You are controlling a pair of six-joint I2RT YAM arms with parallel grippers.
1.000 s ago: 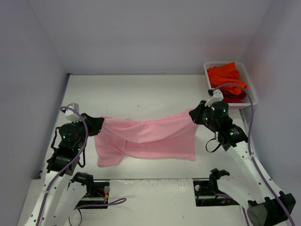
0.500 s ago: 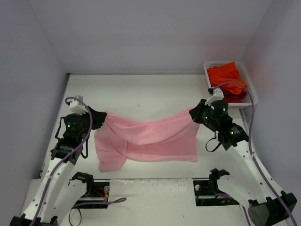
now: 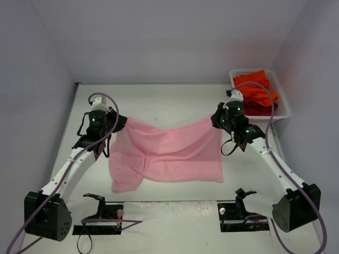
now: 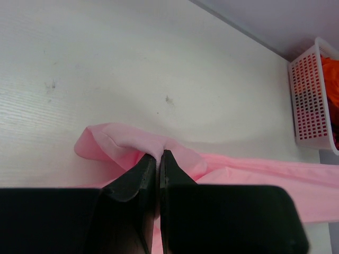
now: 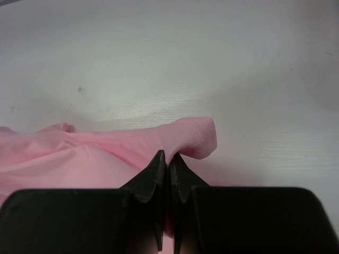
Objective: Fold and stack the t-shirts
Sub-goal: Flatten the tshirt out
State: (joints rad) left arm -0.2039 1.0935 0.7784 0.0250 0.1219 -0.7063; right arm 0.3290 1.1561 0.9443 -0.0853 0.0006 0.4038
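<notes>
Pink t-shirt [image 3: 167,151] hangs stretched between my two arms, with its far edge lifted off the table [image 3: 159,100] and sagging in the middle. Its near part lies draped on the surface. I see the left gripper [image 4: 158,154] pinched tight on one upper corner and the right gripper [image 5: 168,156] clamped on the other (both wrist views show cloth bunched at the fingertips). Orange-red t-shirts [image 3: 254,87] lie heaped in the white basket [image 3: 282,95] at the far right corner.

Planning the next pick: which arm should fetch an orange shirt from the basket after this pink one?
Right, likely. The right fingers, shut on the pink shirt, sit close to the basket of orange shirts; the left fingers are across the table.
</notes>
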